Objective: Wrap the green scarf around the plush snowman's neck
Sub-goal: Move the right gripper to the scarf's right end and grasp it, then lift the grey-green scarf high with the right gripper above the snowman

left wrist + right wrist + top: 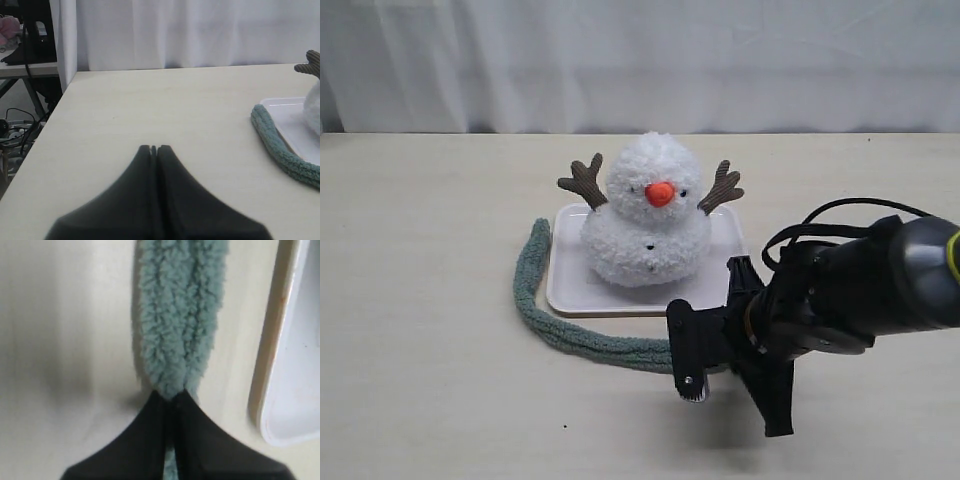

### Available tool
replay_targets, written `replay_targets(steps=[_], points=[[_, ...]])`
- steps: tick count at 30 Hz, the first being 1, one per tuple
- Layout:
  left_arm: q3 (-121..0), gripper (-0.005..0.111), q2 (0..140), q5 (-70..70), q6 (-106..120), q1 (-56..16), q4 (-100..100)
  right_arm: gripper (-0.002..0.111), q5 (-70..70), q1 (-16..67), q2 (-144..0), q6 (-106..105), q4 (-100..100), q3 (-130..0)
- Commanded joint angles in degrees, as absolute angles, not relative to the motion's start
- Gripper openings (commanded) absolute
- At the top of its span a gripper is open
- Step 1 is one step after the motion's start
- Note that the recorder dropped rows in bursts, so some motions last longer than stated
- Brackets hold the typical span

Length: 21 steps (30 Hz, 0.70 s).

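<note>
Snowman upright, green scarf curving beside

Pale table with 1 white tray and 1 green scarf just beside it

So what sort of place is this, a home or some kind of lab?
Probably a robotics lab or test bench, not a home: a plain white curtain backdrop, a bare pale wood-look table, and loose black cables on the floor beside it.
</note>
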<state>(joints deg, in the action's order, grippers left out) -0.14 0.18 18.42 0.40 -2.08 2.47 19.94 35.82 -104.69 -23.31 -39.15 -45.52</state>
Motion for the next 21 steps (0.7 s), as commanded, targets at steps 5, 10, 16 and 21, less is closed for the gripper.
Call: replay_targets(steps=[5,10,16,21], points=[[0.0,0.000,0.0,17.7,0.3,-2.0,2.5,0.004,24.0,37.4,-92.3,-20.5,-39.9,-45.3],[0.0,0.000,0.0,17.7,0.3,-2.0,2.5,0.004,23.4,41.1,-75.0,-18.8,-39.7,-45.3],[0.0,0.000,0.0,17.7,0.3,-2.0,2.5,0.004,13.7,49.5,-59.3,-14.2,-41.4,-45.3],[0.0,0.000,0.0,17.7,0.3,-2.0,2.5,0.004,0.9,49.6,-51.7,-7.2,-41.4,-45.3]])
